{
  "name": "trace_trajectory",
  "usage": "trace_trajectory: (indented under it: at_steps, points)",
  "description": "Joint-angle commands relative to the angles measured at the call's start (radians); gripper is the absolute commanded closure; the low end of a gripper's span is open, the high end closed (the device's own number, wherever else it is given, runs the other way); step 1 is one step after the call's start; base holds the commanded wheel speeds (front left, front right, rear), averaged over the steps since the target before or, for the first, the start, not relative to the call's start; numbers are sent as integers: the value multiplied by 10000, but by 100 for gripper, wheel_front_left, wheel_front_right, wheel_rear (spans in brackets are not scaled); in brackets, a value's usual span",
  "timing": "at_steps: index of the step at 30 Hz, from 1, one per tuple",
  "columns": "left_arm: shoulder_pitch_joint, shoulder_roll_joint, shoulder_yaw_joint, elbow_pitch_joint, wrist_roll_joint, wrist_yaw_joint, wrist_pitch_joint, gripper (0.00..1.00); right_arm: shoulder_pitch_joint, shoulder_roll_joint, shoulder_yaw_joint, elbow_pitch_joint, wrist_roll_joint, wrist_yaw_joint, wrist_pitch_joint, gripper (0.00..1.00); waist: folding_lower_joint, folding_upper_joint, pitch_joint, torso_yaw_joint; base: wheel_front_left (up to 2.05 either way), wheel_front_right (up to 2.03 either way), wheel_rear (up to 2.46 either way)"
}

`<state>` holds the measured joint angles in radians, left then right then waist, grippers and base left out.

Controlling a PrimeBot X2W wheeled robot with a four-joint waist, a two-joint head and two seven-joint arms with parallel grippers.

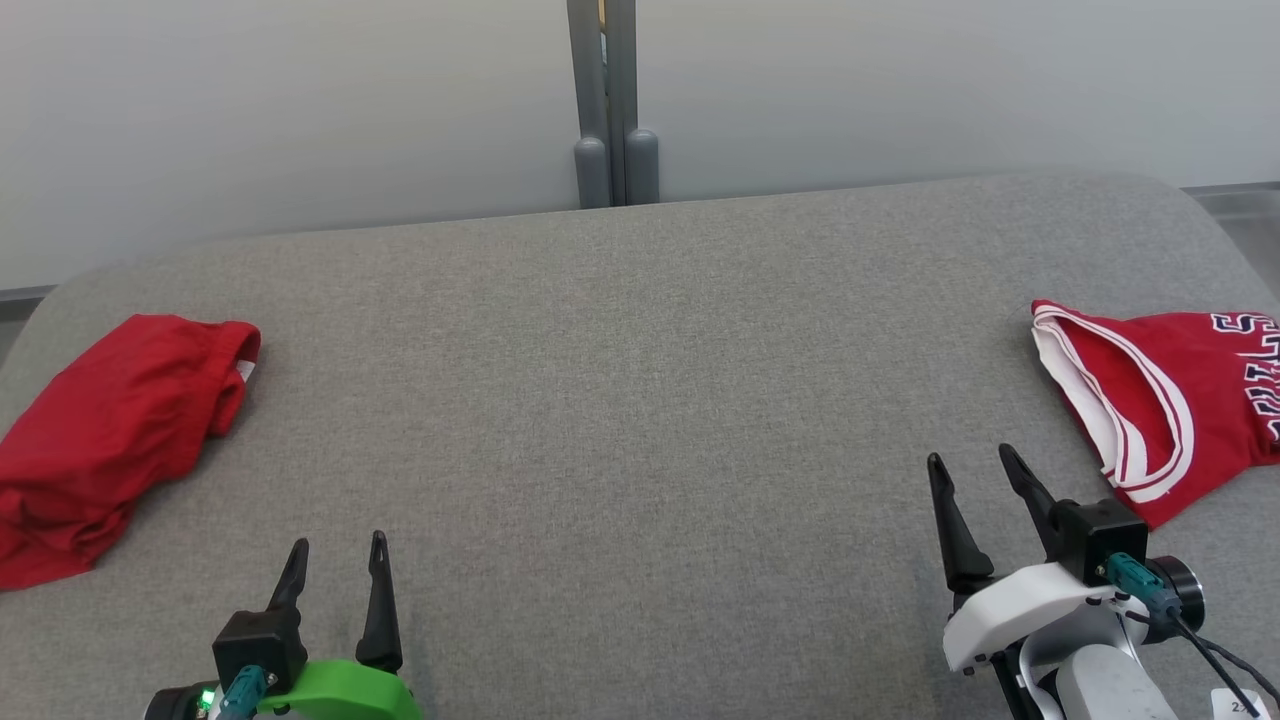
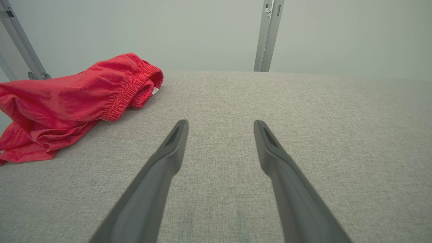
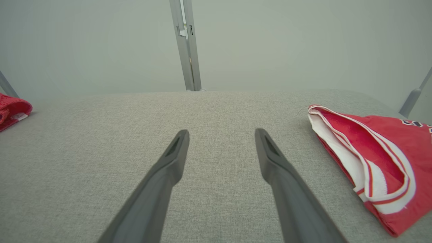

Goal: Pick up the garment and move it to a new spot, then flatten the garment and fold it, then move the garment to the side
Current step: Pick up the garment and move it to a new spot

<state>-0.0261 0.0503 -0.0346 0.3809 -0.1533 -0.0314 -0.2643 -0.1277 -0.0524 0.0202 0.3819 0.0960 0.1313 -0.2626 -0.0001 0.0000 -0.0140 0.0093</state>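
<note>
Two grippers hovered over the grey worktop's [image 1: 640, 400] near edge, left gripper [image 1: 339, 542] and right gripper [image 1: 970, 455], both spread wide and empty, fingers pointing toward the far edge. Two red garments lay well apart: shorts [image 1: 110, 440] at the left edge, white-trimmed jersey [image 1: 1170, 390] at the right edge.

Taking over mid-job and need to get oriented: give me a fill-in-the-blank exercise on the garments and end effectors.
1. The plain red elastic-waisted garment lies on the robot's ____ side of the grey fabric-covered table.
2. The red lettered jersey nearest the right end effector has ____ striped trim.
3. The left end effector, like the right, is ____ and holds nothing.
Missing words: left; white; open.
</note>
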Motion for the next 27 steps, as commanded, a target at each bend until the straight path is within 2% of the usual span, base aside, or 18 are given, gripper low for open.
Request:
trace_trajectory:
  at_steps: [1,6,10,21,22,27]
  points:
    - [112,14,1,4,21,17,6,0,85,-12,-1,-22,33,-14,-26,0,1,0,-6,7,0,0,0]
    - [64,14,-18,34,24,-19,6,0,110,-3,83,-70,50,-14,-26,0,1,0,-9,138,0,0,0]
    - [63,16,90,53,-74,118,7,0,113,0,258,-151,78,-14,-26,0,1,0,36,520,0,0,0]
    - [112,19,345,222,-94,331,6,0,-19,-61,832,-107,136,-14,-26,0,1,0,247,2827,0,0,0]
    - [112,19,345,222,-94,331,6,0,-19,-61,832,-107,136,-14,-26,0,1,0,247,2827,0,0,0]
    - [149,19,447,255,-155,439,6,0,-175,-140,1366,-49,196,-14,-26,0,1,0,370,3858,0,0,0]
